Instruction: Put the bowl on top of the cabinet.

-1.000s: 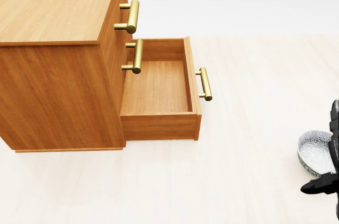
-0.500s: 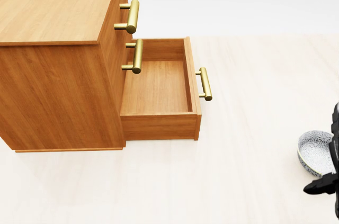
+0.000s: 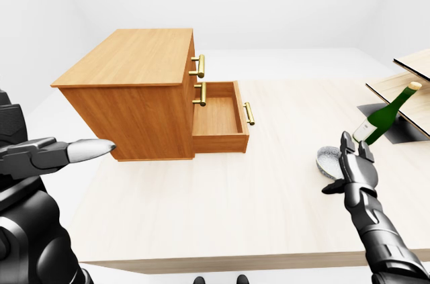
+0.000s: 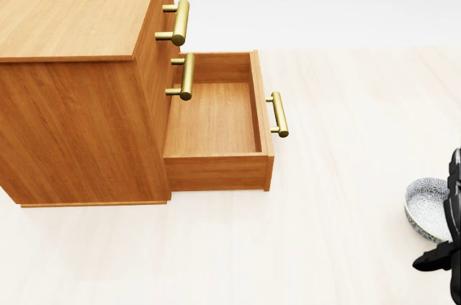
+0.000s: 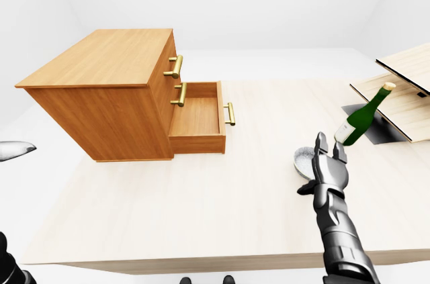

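At head view's right edge | our black three-finger right hand (image 3: pixel 355 168) drifts slightly lower, fingers apart, holding nothing | blue-patterned white bowl (image 4: pixel 425 208) unmoved on pale tabletop (image 4: pixel 346 139), well apart from wooden cabinet (image 3: pixel 134 69) | no grasp yet

I read the cabinet (image 3: pixel 127 106) as a box of warm brown wood standing upright on the pale table (image 3: pixel 222 197), far and to the left. Its flat top (image 3: pixel 131 56) faces up. Brass bar handles (image 4: pixel 180 22) mark the drawer fronts on its right face. The bottom drawer (image 4: pixel 216 121) is pulled out to the right; the two above it are shut. The bowl (image 4: pixel 425 208) is small and white with a fine grey-blue pattern. It sits upright on the table, nearer and well apart to the right.
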Tool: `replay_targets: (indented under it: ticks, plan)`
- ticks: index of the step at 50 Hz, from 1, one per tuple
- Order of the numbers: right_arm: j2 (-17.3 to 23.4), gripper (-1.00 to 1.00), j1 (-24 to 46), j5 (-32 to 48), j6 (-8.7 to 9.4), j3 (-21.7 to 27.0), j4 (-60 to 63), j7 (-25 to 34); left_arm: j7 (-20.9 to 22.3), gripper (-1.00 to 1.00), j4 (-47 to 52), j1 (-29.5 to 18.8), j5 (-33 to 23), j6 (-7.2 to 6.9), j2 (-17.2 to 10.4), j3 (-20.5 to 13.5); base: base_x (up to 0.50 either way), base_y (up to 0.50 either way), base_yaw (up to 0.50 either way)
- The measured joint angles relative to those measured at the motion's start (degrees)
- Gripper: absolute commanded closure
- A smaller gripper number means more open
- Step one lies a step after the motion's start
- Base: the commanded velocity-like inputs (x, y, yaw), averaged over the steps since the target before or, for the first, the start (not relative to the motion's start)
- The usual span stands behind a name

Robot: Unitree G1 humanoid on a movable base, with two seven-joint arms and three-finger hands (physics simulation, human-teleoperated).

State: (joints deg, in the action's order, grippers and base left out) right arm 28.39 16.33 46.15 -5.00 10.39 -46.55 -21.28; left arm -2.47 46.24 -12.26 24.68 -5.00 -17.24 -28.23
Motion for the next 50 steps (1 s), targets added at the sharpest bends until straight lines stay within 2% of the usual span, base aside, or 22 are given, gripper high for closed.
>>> replay_targets:
  ticks: [34,35,36,37,38,50]
  plan:
    - [0.5,-1.0,4.18,0.67,0.0,-2.9,-8.4,-4.56,0.19,-1.0,0.04,-0.01,-0.3,0.0,0.19,0.13,0.0,0.0,0.0]
    - [0.51,-0.84,4.25,0.66,0.0,-2.94,-8.52,-4.64,0.19,-1.0,0.04,-0.01,-0.3,0.0,0.19,0.13,0.0,0.0,0.0]
    - [0.51,-0.29,4.3,0.62,0.0,-2.98,-8.62,-4.69,0.19,-1.0,0.04,-0.01,-0.31,0.0,0.19,0.14,0.0,0.0,0.0]
    - [0.51,0.95,4.33,0.59,0.0,-3.04,-8.74,-4.71,0.19,-1.0,0.04,0.0,-0.32,0.0,0.2,0.15,0.0,0.0,0.0]
    - [0.5,1.0,4.37,0.54,0.0,-3.09,-8.86,-4.73,0.19,-1.0,0.05,0.01,-0.34,0.0,0.21,0.17,0.0,0.0,0.0]
    - [0.35,1.0,4.45,0.69,0.0,-3.92,-10.6,-5.3,0.34,-1.0,0.05,0.19,-0.68,0.0,0.4,0.47,0.0,0.0,0.0]
